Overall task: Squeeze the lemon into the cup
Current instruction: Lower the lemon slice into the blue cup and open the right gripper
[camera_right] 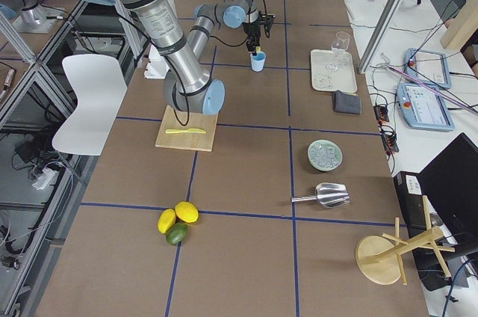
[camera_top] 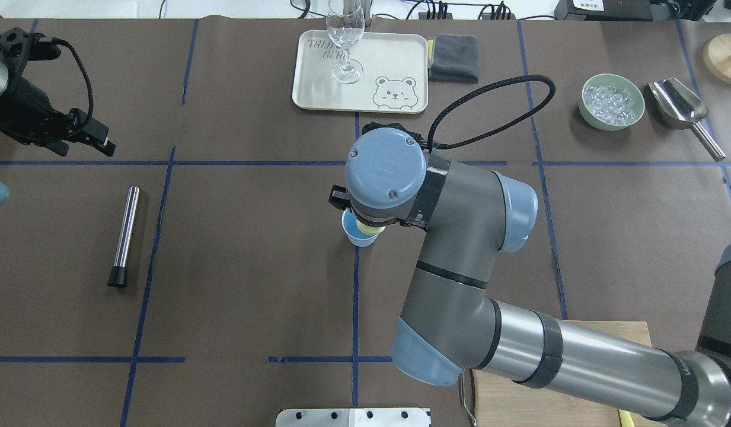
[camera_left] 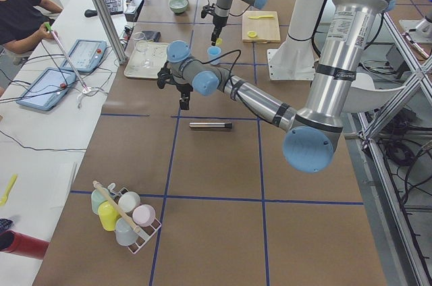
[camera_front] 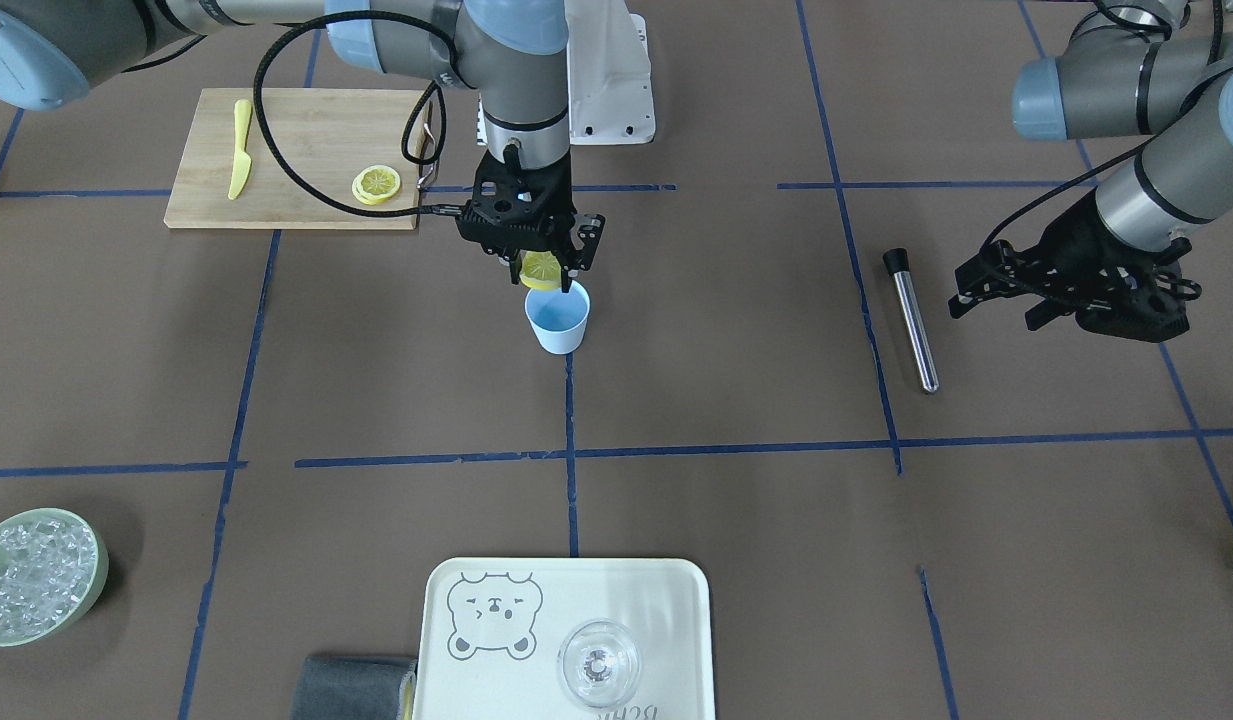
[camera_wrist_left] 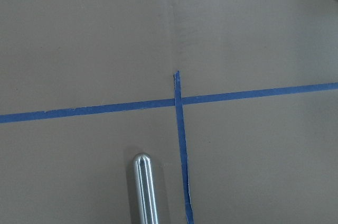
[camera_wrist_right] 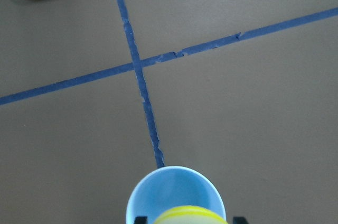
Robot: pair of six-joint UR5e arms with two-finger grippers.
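- Right pincer (camera_front: pixel 545 278) pinches the lemon (camera_front: pixel 538 266) slice on edge, just above the cup (camera_front: pixel 557 320) rim.
- Cup stands on the tabletop (camera_front: pixel 736 360), on a blue tape line.
- Second slice (camera_front: pixel 376 184) lies on the cutting board (camera_front: pixel 296 130), well apart.
- Left pincer (camera_front: pixel 994 312) is spread, near the metal tube (camera_front: pixel 912 320).

The thin round yellow lemon slice (camera_front: pixel 541 268), with a pale rind ring and segment pattern, stands on edge, pinched between the fingers (camera_front: pixel 577 262) of the right gripper (camera_front: pixel 542 275). It hangs just over the mouth of the small light-blue tapered plastic cup (camera_front: pixel 557 322). The cup stands upright on the brown worktop (camera_front: pixel 676 350), on a blue tape line.
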